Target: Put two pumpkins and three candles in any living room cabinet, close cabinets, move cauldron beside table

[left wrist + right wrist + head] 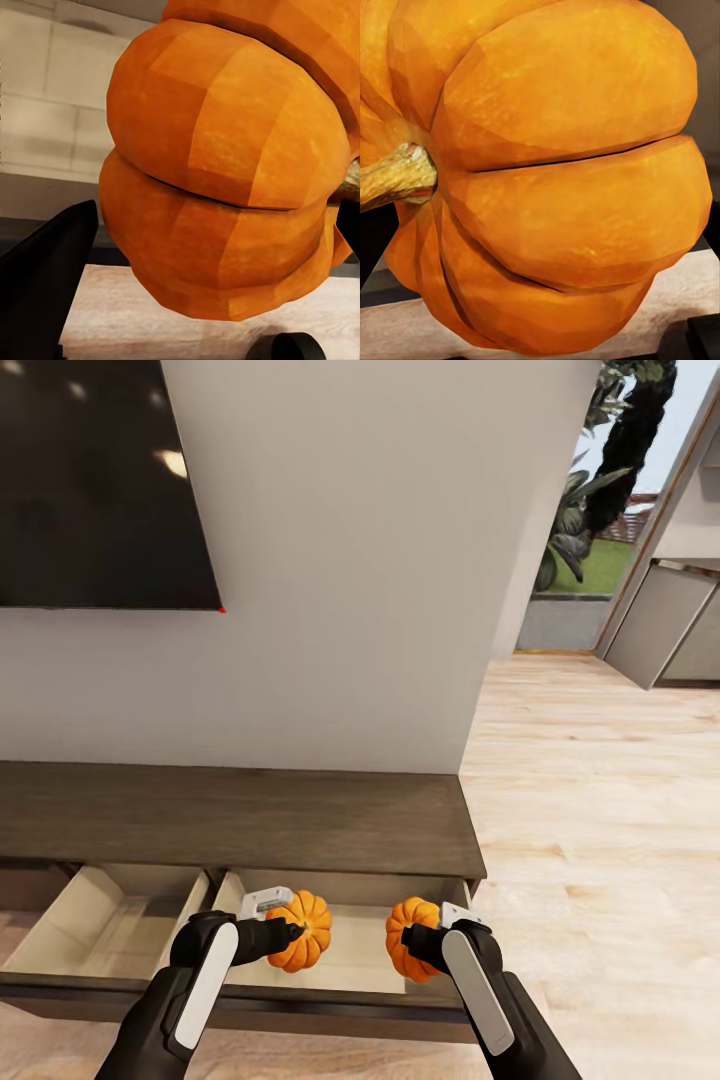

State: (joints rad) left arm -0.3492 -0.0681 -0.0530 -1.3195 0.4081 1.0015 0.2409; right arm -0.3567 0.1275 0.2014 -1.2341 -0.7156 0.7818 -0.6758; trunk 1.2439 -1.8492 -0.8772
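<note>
The long dark brown cabinet (240, 815) stands against the wall with its wide drawer pulled open, showing pale beige compartments. My left gripper (292, 933) is shut on one orange pumpkin (303, 930), holding it over the open right compartment. My right gripper (410, 938) is shut on the other pumpkin (412, 937), also above that compartment. Up close, the left wrist view has ribbed orange pumpkin (225, 172) between dark fingers (45, 277). In the right wrist view the second pumpkin (562, 180) shows its tan stem (397, 176).
A dark TV screen (100, 480) hangs on the white wall above the cabinet. Light wood floor (600, 810) stretches right toward an opening with plants (610, 470) and grey cupboards (665, 620). The drawer's left compartment (110, 925) is open too.
</note>
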